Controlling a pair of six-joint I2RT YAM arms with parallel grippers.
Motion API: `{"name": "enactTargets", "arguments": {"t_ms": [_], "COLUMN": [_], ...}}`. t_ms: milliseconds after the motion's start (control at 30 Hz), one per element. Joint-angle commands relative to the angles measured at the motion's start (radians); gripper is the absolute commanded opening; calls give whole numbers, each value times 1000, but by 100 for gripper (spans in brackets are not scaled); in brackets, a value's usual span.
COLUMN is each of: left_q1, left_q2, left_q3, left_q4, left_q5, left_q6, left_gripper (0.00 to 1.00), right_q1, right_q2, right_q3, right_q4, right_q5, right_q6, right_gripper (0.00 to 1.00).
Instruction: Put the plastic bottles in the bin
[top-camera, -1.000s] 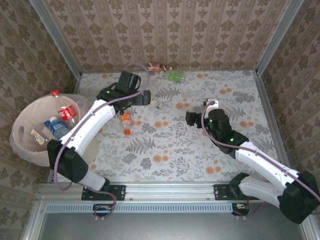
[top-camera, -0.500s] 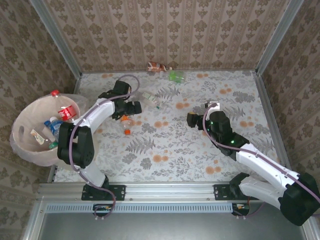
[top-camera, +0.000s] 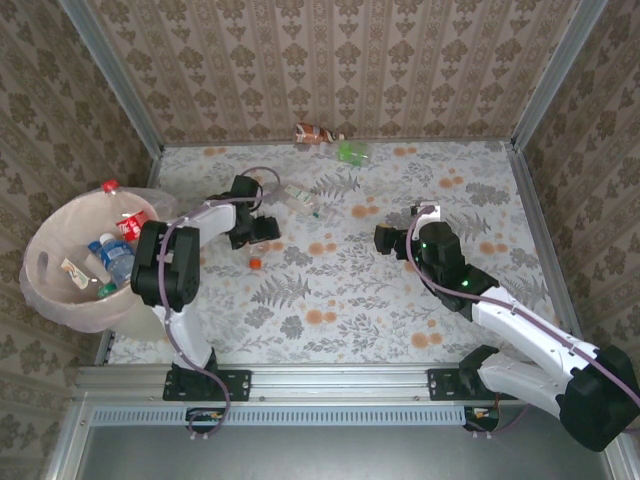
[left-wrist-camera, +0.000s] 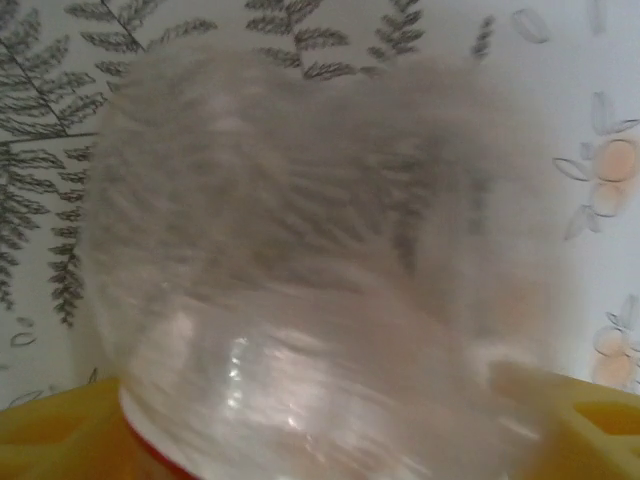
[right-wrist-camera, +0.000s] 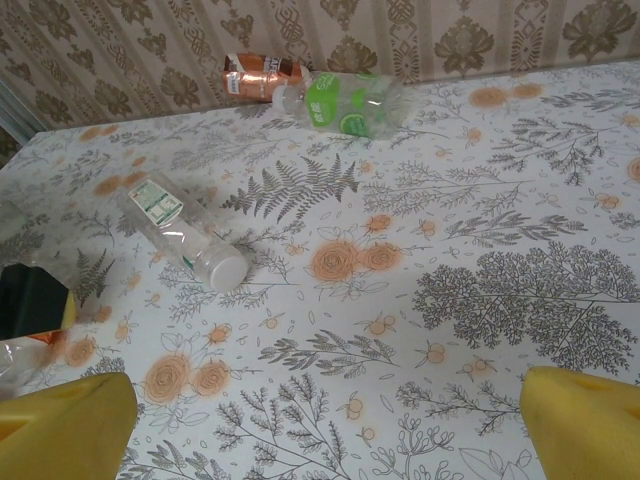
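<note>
The bin (top-camera: 55, 240) at left holds several bottles (top-camera: 112, 255), the left gripper (top-camera: 256, 238) straddles a clear bottle (left-wrist-camera: 300, 250) lying on the counter (top-camera: 400, 310), though I cannot tell if it is grasping it, a white-labelled bottle (top-camera: 300, 200) lies just beyond, and the right gripper (top-camera: 384, 238) hangs released and empty.

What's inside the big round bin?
Inside the bin lie a red-labelled bottle and a blue-labelled bottle. The left arm covers its right edge. Anything beneath them is hidden.
</note>
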Motion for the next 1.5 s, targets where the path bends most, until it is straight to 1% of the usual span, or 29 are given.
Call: {"name": "enactTargets", "arguments": {"t_ms": [0, 100, 133, 233, 333, 367, 500, 600, 733, 867, 1200, 1267, 1333, 1467], "left_q1": [-1, -1, -4, -16, -43, -53, -100, -124, -123, -123, -118, -116, -114, -113], "left_q2": [38, 40, 32, -18, -108, -139, -277, -374, -501, -595, -771, -800, -818, -827], "left_q3": [15, 20, 18, 14, 24, 26, 45, 56, 58, 97, 231, 246, 270, 364], "left_q4": [34, 31, 30, 13, -23, -32, -72, -94, -93, -122, -207, -216, -244, -330], "left_q5": [9, -3, -3, -23, -73, -97, -189, -236, -196, -170, -151, -193, -256, -358], "left_q6": [10, 9, 14, 32, 56, 61, 89, 104, 124, 152, 219, 250, 279, 340], "left_gripper": [71, 60, 58, 52, 50, 50, 47, 45, 45, 45, 45, 45, 45, 45], "right_q1": [-5, -6, -6, -6, -6, -5, -5, -1, 3, 19, 44, 45, 46, 47], "right_q2": [-19, -28, -29, -30, -24, -25, -50, -51, -28, -5, 56, 66, 74, 90], "right_q3": [13, 10, 9, 9, 9, 6, -30, -42, -26, -15, 20, 26, 31, 42], "right_q4": [-28, -34, -34, -31, -16, 0, 139, 214, 228, 247, 259, 260, 259, 253], "right_q5": [0, 3, 6, 6, -7, -26, -183, -247, -315, -385, -370, -370, -371, -369], "right_q6": [7, 6, 7, 8, 6, 2, -19, -33, -59, -78, -88, -91, -94, -98], "right_gripper": [100, 100, 100, 100, 100, 100, 100, 100, 100, 100, 100, 100, 100, 100]}}
